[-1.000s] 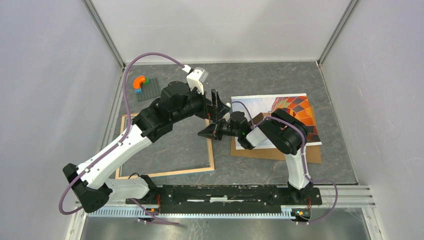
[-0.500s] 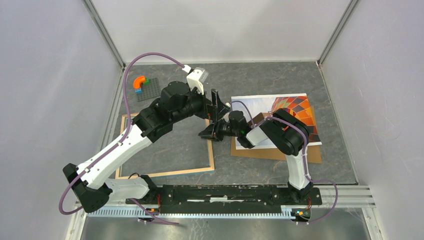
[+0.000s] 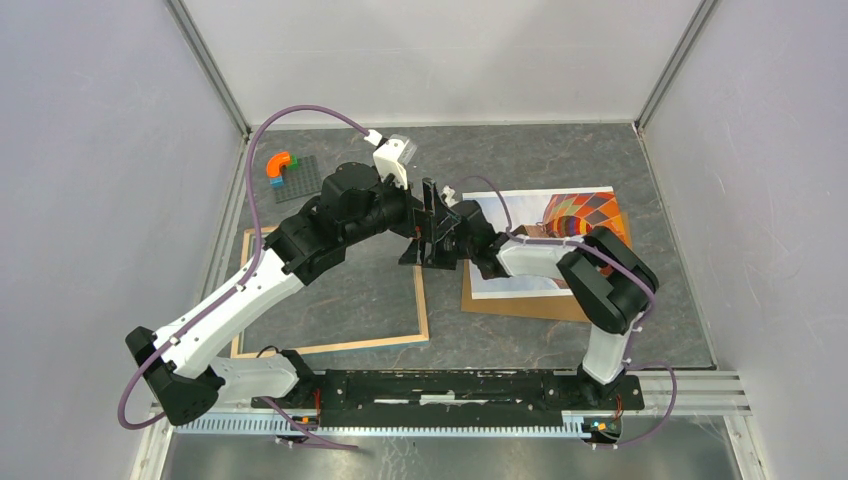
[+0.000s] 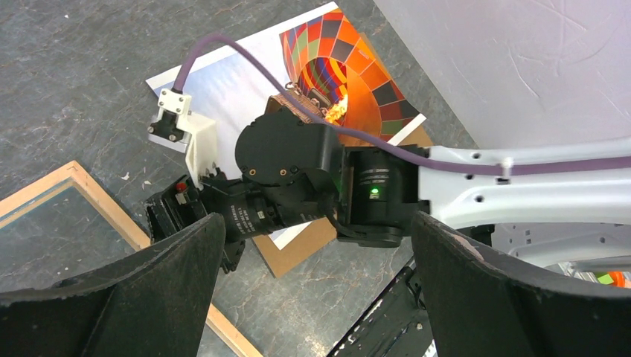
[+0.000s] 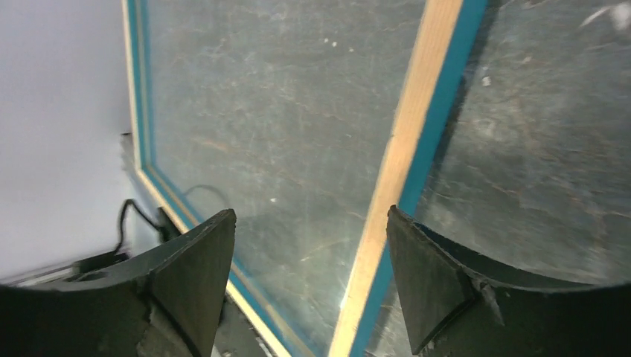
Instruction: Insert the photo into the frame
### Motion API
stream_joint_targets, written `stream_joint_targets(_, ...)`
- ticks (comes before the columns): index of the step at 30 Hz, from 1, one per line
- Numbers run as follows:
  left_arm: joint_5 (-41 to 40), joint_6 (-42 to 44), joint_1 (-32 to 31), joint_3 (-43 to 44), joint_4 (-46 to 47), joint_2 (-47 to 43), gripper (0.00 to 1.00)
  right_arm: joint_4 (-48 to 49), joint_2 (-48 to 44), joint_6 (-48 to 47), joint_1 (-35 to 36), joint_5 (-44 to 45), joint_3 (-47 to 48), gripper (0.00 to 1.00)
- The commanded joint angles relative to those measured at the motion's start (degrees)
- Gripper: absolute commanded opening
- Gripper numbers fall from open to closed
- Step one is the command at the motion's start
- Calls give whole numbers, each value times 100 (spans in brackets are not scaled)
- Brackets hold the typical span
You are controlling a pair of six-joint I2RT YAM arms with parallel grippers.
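**Surface finishes, as seen from my console**

I log: frame [image 5: 405, 163], light wood, smooth satin face with a blue-painted edge; pane [image 5: 283, 134], clear and glossy; photo [image 4: 238, 71], smooth paper print; backing board [image 3: 520, 305], matt brown card; table [image 3: 540, 150], dark, mottled, stone-look, dull; left gripper [image 4: 316, 222] and right gripper [image 5: 309, 214], matt black fingers, plastic by my reading.

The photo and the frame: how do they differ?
The photo is an opaque, colourful balloon print; the frame is a thin wood-coloured rim around a clear pane. The photo rests on a brown board to the right; the frame lies directly on the table, to the left. Both are rectangular.
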Motion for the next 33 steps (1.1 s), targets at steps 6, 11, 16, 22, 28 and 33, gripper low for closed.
stream_joint_targets(6,11,153,16,-7,171,-92,100,-2723,-1612,-2733,-19,2480,60,84)
stream_joint_targets(11,0,93,21,-26,173,18,100,-3138,-2479,-3807,-364,3503,-718,87)
stream_joint_targets(16,-28,4,25,-75,190,121,100,-1158,-2549,-2629,-535,771,-1574,78)
stream_joint_targets(22,-77,25,7,-123,242,134,100,542,-1959,-1332,-7,209,-1752,58)
stream_joint_targets(28,11,20,12,-105,241,139,100,648,-1343,-1093,266,270,-1379,43)
stream_joint_targets(33,7,30,17,-96,233,94,100,618,-908,-1066,404,215,-997,41)
